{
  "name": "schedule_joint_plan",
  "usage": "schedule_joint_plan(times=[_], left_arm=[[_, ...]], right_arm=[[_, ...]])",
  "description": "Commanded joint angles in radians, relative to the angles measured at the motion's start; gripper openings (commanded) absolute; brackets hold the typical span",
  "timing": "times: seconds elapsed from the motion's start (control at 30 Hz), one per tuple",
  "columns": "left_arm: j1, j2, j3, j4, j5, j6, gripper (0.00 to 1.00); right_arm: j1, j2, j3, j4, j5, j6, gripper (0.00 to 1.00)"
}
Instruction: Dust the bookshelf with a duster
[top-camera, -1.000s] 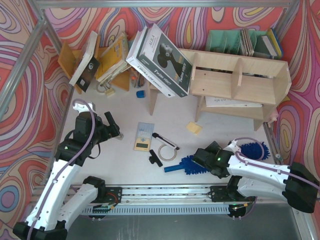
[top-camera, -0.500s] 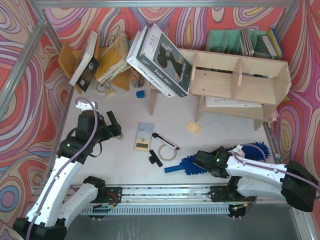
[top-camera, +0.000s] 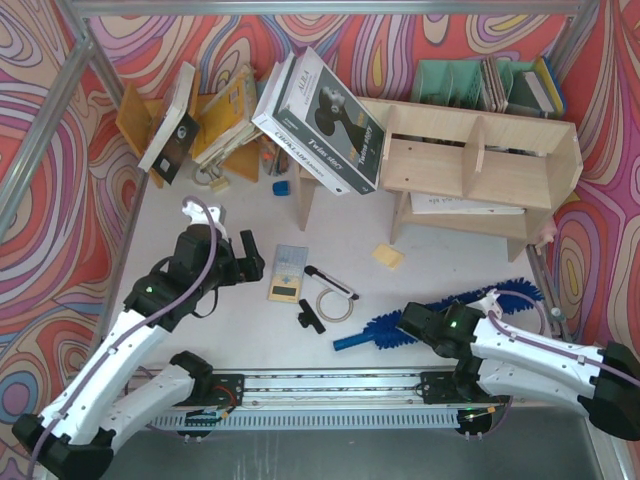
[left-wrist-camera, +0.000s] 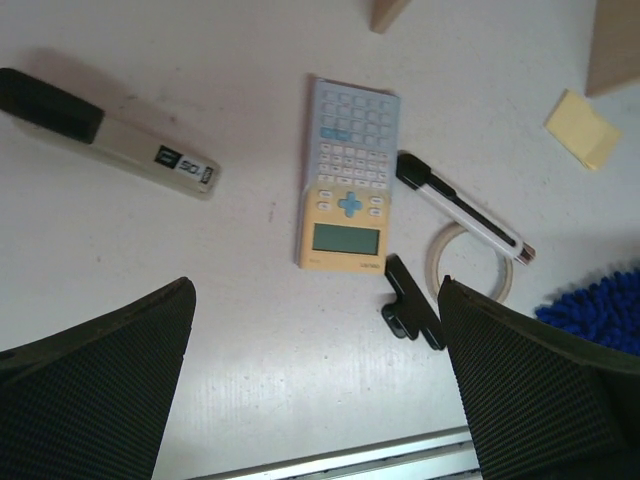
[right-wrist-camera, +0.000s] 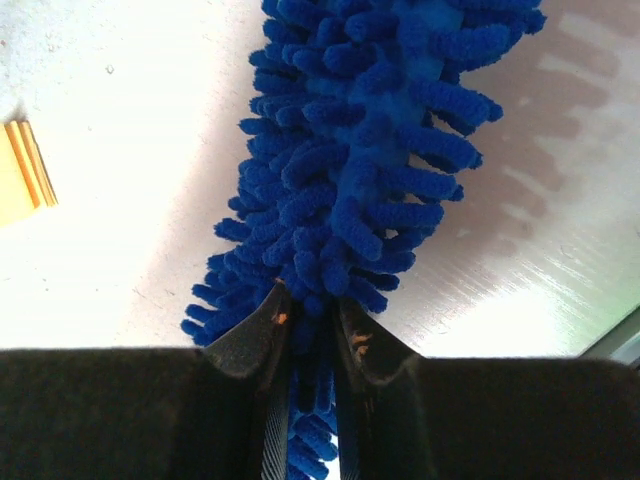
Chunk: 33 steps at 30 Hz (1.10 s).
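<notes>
Right pincer is clamped on the duster. The wrist view shows the right pincer with both fingers pinching into the fluff and the head of the duster running straight out ahead of it. The handle pokes out behind it, toward the left arm. Over the last second the right arm slid a bit back toward its base and closed on the duster, and more of the fluffy tip now shows past the pincer. The shadow under the head suggests it is partly off the surface, but that's hard to confirm. Left pincer has swung in toward the middle, jaws wide apart and holding nothing. In its own view the left pincer hangs over a calculator. The bookshelf is well ahead of the right pincer and untouched. Grasp looks done; lift and carry to the shelf still to come.
</notes>
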Motion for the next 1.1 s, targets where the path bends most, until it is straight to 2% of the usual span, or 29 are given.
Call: schedule_joint_plan(times=[0.0,0.27,0.4,0.5,0.67,0.83,1.07], left_arm=[[-0.091,-0.001,-0.020,0.057,-0.036,0.023,0.98],[-0.428,0.119,0.006,0.164,-0.198,0.070,0.98],[-0.592,0.234,0.012,0.271,-0.219,0.146,0.98],[-0.669,0.315,0.012,0.346,-0.199,0.196,0.98],[-0.721,0.411,0.003,0.466,-0.069,0.246,0.98],[-0.723,0.505,0.058,0.451,0.115,0.276,0.98],[-0.734,0.577,0.057,0.484,0.162,0.287,0.98]], right_arm=[[0.005,-0.039,0.045,-0.143,0.063,0.190,0.19],[0.004,-0.069,0.089,-0.195,0.085,0.196,0.13],[0.004,-0.082,0.118,-0.211,0.109,0.195,0.10],[0.004,-0.089,0.138,-0.218,0.122,0.185,0.09],[0.005,-0.104,0.173,-0.230,0.138,0.158,0.08],[0.004,-0.118,0.192,-0.224,0.141,0.127,0.07],[0.005,-0.140,0.207,-0.216,0.142,0.104,0.07]])
